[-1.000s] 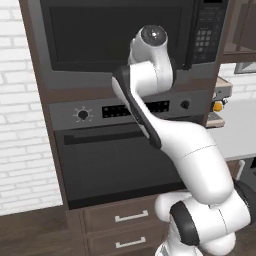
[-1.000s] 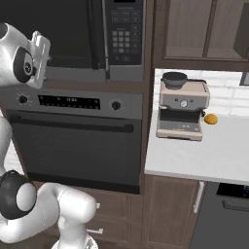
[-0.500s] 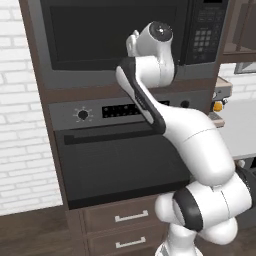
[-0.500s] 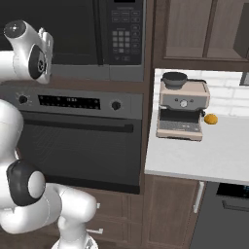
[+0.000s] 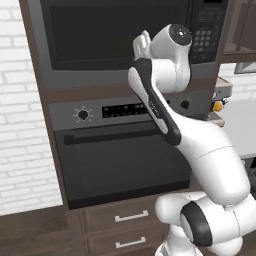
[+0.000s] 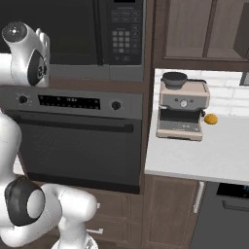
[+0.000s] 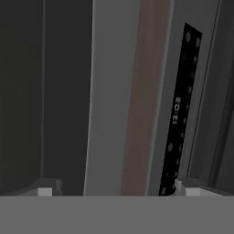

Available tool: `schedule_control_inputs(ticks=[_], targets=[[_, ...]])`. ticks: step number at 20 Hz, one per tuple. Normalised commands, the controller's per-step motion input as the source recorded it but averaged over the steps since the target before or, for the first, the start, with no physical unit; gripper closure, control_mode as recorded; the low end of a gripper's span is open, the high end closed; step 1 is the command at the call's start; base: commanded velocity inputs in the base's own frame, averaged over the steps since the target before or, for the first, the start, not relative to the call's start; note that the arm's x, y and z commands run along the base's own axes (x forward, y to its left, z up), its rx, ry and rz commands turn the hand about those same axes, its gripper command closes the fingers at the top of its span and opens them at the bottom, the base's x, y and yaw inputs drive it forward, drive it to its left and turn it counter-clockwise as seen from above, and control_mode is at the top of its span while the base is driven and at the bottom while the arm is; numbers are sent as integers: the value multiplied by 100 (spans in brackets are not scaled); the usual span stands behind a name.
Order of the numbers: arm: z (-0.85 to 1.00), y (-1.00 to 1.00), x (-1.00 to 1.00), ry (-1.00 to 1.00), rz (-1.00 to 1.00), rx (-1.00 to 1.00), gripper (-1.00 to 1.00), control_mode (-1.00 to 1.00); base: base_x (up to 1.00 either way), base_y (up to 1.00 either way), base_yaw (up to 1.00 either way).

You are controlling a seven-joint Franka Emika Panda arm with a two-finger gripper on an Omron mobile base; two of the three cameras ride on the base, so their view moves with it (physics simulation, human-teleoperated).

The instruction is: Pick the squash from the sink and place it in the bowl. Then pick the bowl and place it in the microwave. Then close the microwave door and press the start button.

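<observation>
The microwave (image 5: 115, 40) sits above the oven, and its microwave door (image 6: 48, 29) with dark glass lies flat in its frame. Right of the door is the keypad (image 6: 125, 34). My gripper (image 5: 142, 42) is raised close in front of the door's lower right part. In the hand view, which is rolled on its side, the gripper (image 7: 115, 192) is open: the fingertips (image 7: 45, 191) stand wide apart with nothing between them. They face the door's glass, the grey band under it and the oven's control strip (image 7: 180, 109). The squash, the bowl and the sink are hidden or out of view.
The knobbed oven (image 5: 120, 160) with its bar handle is below the microwave, with drawers (image 5: 130, 217) under it. To the right, a white counter (image 6: 194, 155) carries a coffee machine (image 6: 182, 104) and a small orange round thing (image 6: 210, 118).
The arm's upper joints have swung slightly to the right in front of the microwave. The hand stays near the door's lower right. The microwave door, slightly ajar before, is now shut; the rest of the kitchen has not shifted.
</observation>
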Motion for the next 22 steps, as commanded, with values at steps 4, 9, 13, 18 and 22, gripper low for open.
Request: schedule_control_inputs(ticks=[4, 9, 13, 18, 22], targets=[[16, -48, -100, -4, 4, 1, -100, -100, 0, 0, 0], [17, -49, -100, 0, 1, 2, -100, -100, 0, 0, 0], [1, -61, -100, 0, 2, 5, -100, -100, 0, 0, 0], [0, -67, -95, -2, 4, 7, -100, -100, 0, 0, 0], [0, -70, -49, -1, 2, 6, -100, -100, 0, 0, 0]])
